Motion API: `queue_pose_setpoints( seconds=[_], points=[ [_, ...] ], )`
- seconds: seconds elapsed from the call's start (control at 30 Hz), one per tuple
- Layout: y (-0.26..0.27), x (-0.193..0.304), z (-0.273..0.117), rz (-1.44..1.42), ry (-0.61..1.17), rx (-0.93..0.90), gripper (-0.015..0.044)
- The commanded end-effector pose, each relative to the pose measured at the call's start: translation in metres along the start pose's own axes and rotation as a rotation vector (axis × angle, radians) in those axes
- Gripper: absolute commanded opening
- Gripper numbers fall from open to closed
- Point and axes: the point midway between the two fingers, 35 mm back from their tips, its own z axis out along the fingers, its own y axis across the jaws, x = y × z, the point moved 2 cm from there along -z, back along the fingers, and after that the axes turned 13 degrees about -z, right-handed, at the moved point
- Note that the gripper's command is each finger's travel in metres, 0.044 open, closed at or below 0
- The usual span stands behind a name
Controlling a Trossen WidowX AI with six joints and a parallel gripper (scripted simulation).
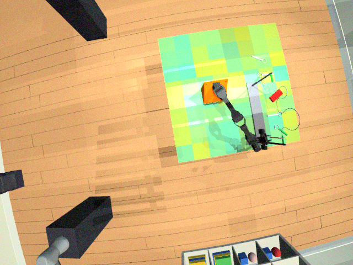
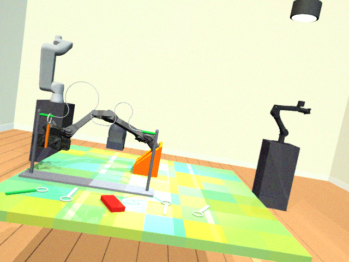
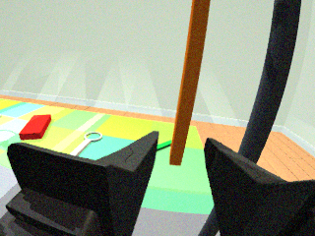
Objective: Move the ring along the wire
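Observation:
The ring (image 2: 47, 117) hangs on the green part (image 2: 42, 114) (image 1: 283, 139) beside the left post (image 2: 35, 141) in the exterior view. Its orange handle (image 2: 47, 136) (image 3: 189, 84) hangs down, nearly upright. My gripper (image 3: 181, 140) (image 2: 50, 141) (image 1: 269, 139) is open and empty. In the wrist view the handle's lower end shows in the gap between the fingertips, apparently just beyond them. The post (image 3: 271, 84) stands beyond the right finger; whether they touch cannot be told. The other green part (image 2: 148, 132) (image 1: 271, 77) is beside the right post (image 2: 152, 160).
The thin grey wire (image 2: 81, 81) loops between the green parts, above the grey base bar (image 2: 84, 182). A red block (image 2: 112, 203) (image 1: 276, 95) (image 3: 35, 127), a loose green-handled ring (image 2: 22, 191) and several white-handled rings lie on the table. My arm rises from an orange wedge (image 2: 145, 167).

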Motion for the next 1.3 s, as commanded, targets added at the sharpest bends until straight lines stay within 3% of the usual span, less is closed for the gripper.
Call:
queue_pose_setpoints(
  seconds=[0.0,1.13,1.27],
  points=[
    [0.001,0.000,0.009,0.002,0.001,0.000,0.0160],
    [0.003,-0.001,0.024,0.003,0.001,0.001,0.0160],
    [0.002,-0.001,0.024,0.001,-0.004,0.000,0.0055]
  ],
)
